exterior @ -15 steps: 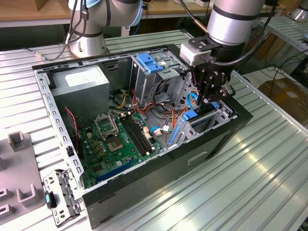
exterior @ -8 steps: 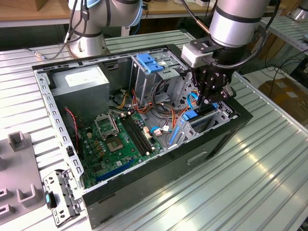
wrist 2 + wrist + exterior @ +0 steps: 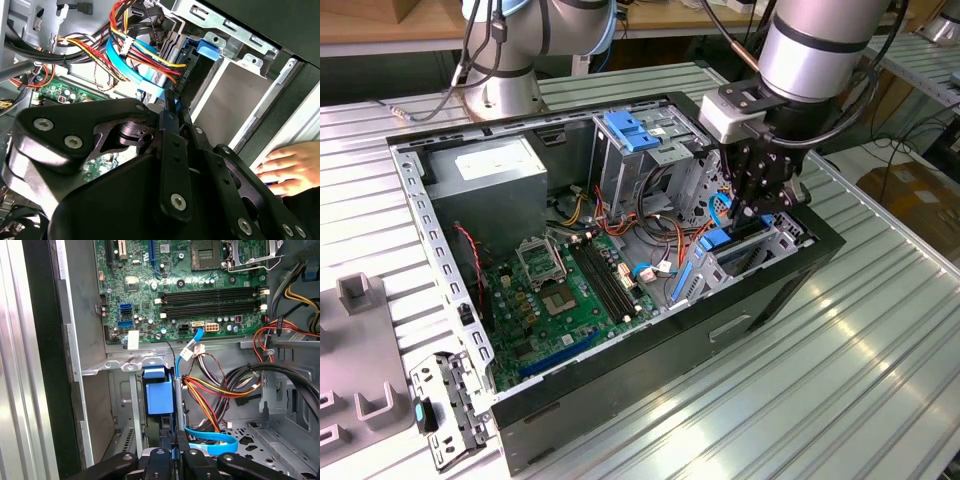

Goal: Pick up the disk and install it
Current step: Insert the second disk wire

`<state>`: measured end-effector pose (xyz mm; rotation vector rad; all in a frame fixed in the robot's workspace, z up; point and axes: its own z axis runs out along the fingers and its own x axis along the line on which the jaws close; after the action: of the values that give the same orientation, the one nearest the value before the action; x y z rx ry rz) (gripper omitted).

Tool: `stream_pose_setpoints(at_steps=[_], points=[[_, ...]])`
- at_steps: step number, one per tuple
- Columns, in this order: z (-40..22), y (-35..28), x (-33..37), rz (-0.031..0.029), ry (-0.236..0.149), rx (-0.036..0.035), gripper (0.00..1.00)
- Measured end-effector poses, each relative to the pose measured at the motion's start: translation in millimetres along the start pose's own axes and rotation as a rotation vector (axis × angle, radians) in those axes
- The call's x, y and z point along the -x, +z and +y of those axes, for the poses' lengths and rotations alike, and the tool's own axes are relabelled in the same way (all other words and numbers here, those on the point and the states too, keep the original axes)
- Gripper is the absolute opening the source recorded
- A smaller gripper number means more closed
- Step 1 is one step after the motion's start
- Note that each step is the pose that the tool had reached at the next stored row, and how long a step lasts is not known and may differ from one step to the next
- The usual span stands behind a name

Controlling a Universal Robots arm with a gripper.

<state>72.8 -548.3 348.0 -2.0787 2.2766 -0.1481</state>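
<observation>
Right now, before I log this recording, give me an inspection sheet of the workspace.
Surface: ribbed metal table, carrying an open computer case.
Job's things: disk, blue bracket showing in the drive bay; how deep it sits cannot be told.
Clutter: grey fixture blocks and a metal bracket plate at the exterior view's left.
Grippers: gripper reaching down into the drive bay.
Cables: coloured wire bundle and blue flat cable near the bay.
Surroundings: second arm's base; a person's hand by the case.
</observation>
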Motion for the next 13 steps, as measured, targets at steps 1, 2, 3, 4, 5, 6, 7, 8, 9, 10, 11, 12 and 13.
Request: stream_pose_setpoints(at_steps=[1, 2, 3, 4, 5, 6, 7, 8, 9, 10, 11, 12, 13], points=[[0.0, 0.0, -0.3, -0.0002, 0.000, 0.0000, 0.16], [0.0, 0.0, -0.3, -0.0002, 0.000, 0.0000, 0.16], [0.0, 0.1, -0.3, -0.0004, 0.000, 0.0000, 0.16], [0.0, 0.1, -0.3, -0.0003, 0.000, 0.0000, 0.16], [0.0, 0.1, -0.4, -0.0003, 0.000, 0.0000, 0.16], [0.0, 0.5, -0.4, -0.0003, 0.000, 0.0000, 0.16], [0.0, 0.6, -0.3, -0.0002, 0.000, 0.0000, 0.16], [0.0, 0.8, -0.3, -0.0001, 0.000, 0.0000, 0.16], [0.1, 1.1, -0.3, -0.0002, 0.000, 0.0000, 0.16], [0.1, 1.3, -0.3, -0.0001, 0.000, 0.0000, 0.16], [0.1, 1.6, -0.3, -0.0002, 0.000, 0.0000, 0.16], [0.1, 1.8, -0.3, -0.0001, 0.000, 0.0000, 0.16], [0.2, 1.8, -0.3, -0.0002, 0.000, 0.0000, 0.16]])
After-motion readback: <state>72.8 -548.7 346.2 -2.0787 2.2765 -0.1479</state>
